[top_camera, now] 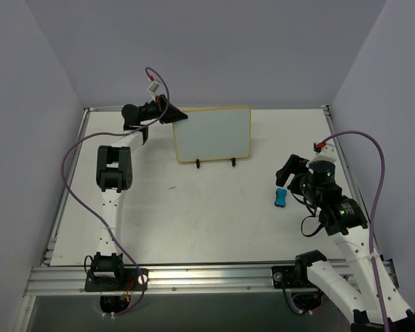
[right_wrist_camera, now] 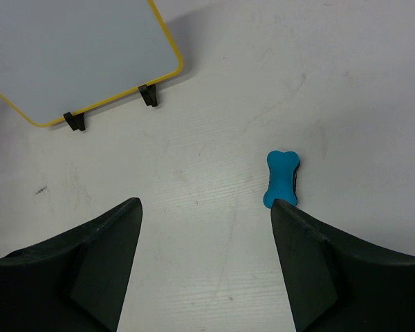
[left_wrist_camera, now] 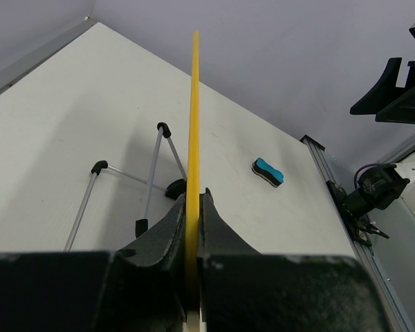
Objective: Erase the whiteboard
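Note:
The whiteboard stands tilted on a small wire easel at the back middle of the table; its white face shows no writing. It also shows in the right wrist view. My left gripper is shut on the board's upper left edge; in the left wrist view the yellow frame runs edge-on between the closed fingers. The blue bone-shaped eraser lies flat on the table at the right, also in both wrist views. My right gripper is open and empty, hovering just near of the eraser.
The easel's wire legs with black feet stand behind the board. The grey rail runs along the near edge, and a side rail on the right. Purple cables loop from both arms.

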